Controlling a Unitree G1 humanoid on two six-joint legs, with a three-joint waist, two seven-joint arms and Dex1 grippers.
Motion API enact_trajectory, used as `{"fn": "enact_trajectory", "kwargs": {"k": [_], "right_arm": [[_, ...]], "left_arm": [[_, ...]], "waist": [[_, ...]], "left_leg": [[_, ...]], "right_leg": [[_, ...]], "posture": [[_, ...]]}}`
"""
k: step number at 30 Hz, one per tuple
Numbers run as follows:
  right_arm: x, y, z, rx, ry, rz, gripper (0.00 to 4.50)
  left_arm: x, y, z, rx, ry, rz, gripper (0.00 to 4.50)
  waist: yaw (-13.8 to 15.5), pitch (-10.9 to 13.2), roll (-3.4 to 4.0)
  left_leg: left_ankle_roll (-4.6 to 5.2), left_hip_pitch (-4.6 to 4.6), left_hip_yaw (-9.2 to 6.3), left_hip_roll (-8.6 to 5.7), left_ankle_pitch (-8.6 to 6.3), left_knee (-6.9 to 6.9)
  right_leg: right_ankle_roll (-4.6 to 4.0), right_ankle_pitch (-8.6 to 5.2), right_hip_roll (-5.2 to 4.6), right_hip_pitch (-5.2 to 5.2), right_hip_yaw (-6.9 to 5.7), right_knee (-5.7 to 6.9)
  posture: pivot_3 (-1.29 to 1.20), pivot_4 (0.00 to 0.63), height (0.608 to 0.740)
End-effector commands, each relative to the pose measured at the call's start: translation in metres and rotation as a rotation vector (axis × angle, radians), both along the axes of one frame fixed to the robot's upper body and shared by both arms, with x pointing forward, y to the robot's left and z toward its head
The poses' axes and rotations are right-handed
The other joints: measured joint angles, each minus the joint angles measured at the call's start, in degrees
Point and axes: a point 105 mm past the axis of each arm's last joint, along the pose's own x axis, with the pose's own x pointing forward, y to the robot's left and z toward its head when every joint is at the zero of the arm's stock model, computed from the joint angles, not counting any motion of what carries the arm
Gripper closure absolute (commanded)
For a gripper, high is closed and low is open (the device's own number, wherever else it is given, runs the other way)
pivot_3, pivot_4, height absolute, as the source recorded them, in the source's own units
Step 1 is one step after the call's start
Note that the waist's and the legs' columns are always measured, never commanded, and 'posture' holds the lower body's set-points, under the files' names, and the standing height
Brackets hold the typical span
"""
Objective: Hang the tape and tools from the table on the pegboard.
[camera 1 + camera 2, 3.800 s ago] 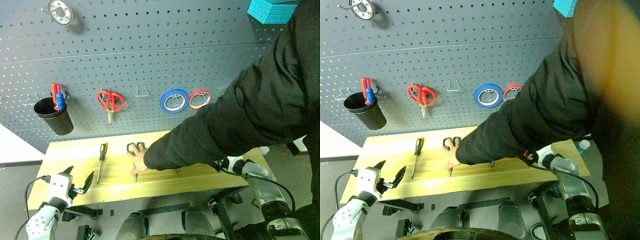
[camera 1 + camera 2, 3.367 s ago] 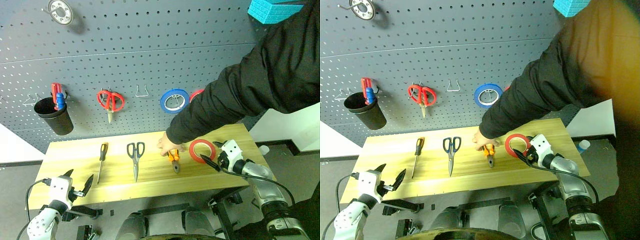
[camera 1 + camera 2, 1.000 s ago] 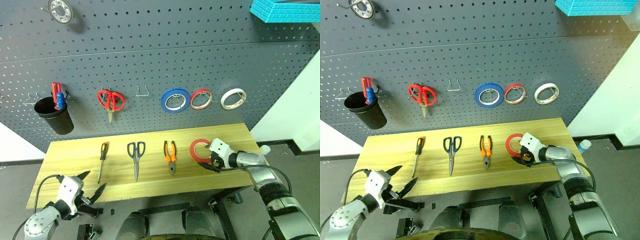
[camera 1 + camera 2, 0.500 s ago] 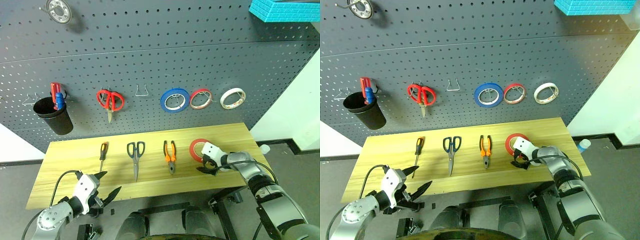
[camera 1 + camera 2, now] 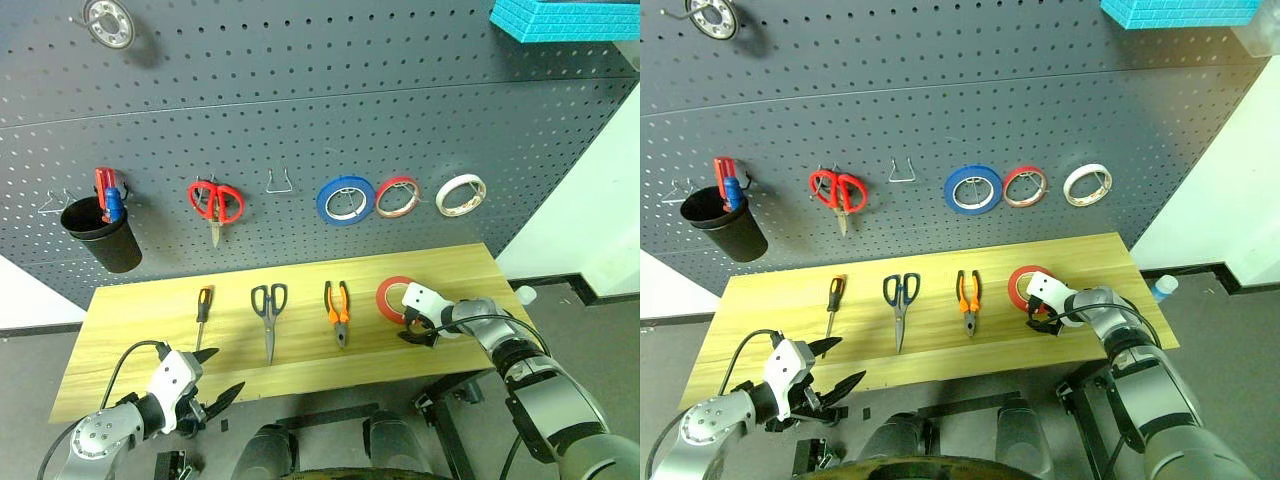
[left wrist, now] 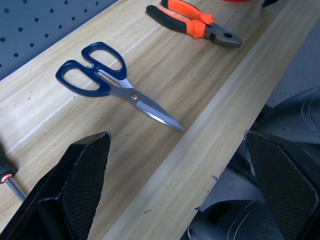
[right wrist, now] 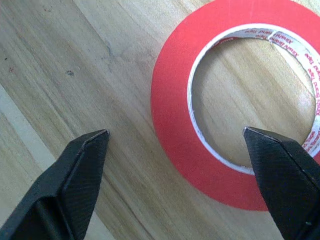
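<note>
At lower right of the head view, the right gripper (image 5: 418, 333) is held spread over the red tape roll (image 7: 240, 105); likely light and stiff, best pinched across its band.

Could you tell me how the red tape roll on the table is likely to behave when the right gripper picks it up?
The red tape roll lies flat, so it probably won't roll until lifted. It looks like a stiff ring, likely light. The right gripper straddles one side of the ring, one finger over its hole; gripped there, the roll may swing.

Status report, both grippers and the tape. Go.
Right gripper open, straddling the flat red tape roll on the yellow wooden table. Left gripper open at near edge. Nothing blocking.
</note>
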Motion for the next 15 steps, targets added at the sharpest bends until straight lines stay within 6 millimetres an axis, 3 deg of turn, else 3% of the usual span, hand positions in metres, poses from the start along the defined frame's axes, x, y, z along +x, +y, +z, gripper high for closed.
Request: {"fn": "enact_trajectory", "kwargs": {"k": [1,8,15], "right_arm": [[0.0023,0.0013,0.0019,-0.008,0.009,0.011,1.31],[-0.0008,0.0016,0.0007,0.002,0.034,0.021,3.69],[0.0011,-0.0009,0.0064,0.031,-0.001,0.006,3.84]], "left_arm": [[0.0019,-0.0015,0.0076,0.010,-0.024,-0.023,0.00],[0.0022,-0.0017,0.0083,0.013,-0.030,-0.024,0.00],[0.0010,-0.0074,0.0157,-0.023,-0.068,-0.037,0.00]], "waist": [[-0.09,0.00,0.00],[-0.10,-0.01,-0.02],[-0.09,0.00,-0.01]], "left_leg": [[0.00,0.00,0.00,0.00,0.00,0.00],[0.00,0.01,0.00,0.00,0.00,0.00],[0.00,0.01,-0.01,0.00,0.00,0.00]], "right_leg": [[0.00,0.00,0.00,0.00,0.00,0.00],[0.00,0.00,0.00,0.01,0.00,0.00],[0.00,0.00,0.00,0.01,0.00,0.01]], "posture": [[-0.05,0.078,0.738],[-0.05,0.078,0.738],[-0.05,0.079,0.738]]}}
